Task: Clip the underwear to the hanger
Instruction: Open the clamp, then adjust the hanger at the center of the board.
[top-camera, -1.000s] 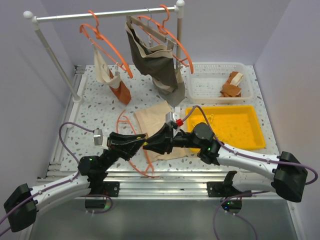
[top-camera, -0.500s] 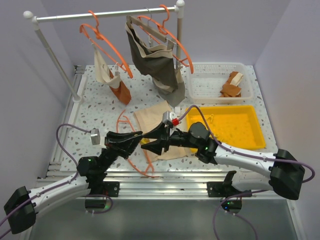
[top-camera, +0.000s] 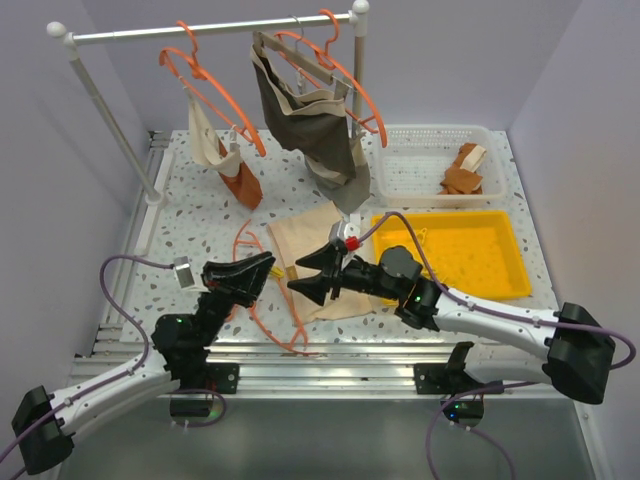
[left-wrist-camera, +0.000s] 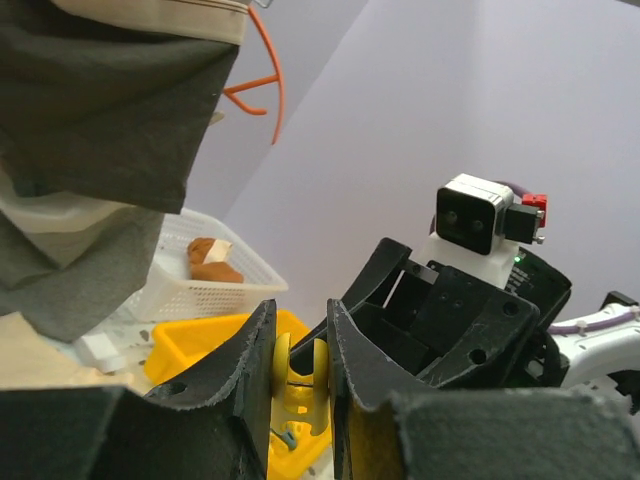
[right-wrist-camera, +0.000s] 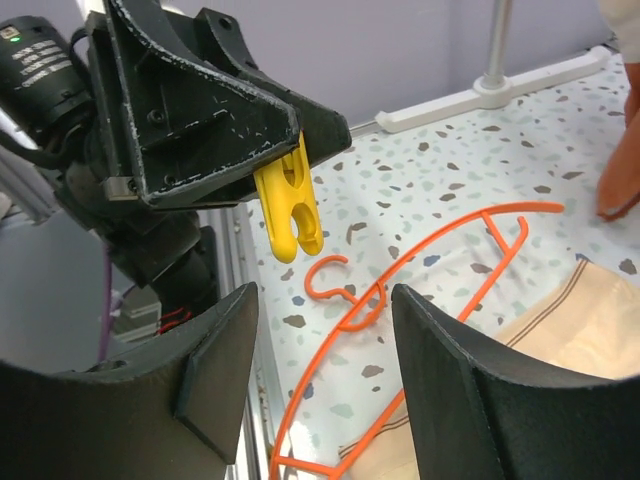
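- Near the middle of the table (top-camera: 190, 215) — change noted: the right gripper (top-camera: 298, 274), pressed up against the left gripper (top-camera: 262, 266) a second ago, has let go and drawn back. Its jaws now stand wide apart with nothing between them.
- Yellow peg (right-wrist-camera: 289, 203): now held by the left gripper alone, pinched between its fingers and poking out past the tips. We read this as a finished handover.
- Underwear (top-camera: 305, 235): lies flat on the table just beyond the two grippers, and no peg is on it yet.
- Hanger (top-camera: 298, 325): lies on the table and meets the near-left edge of the underwear. The hanger lies on top there.
- Meaning for the task: the peg is ready in hand, but nothing is clipped. We judge that the next move calls for carrying the peg to where cloth and hanger meet.
- Right wrist view only: shows the forked end of the peg, and the hanger's curled hook on the table just below it.
- Left wrist view only: shows the peg seated squarely between the pads, with the right gripper facing it — the table hanger does not show.
- Top view only: shows both arms and the whole layout at once.
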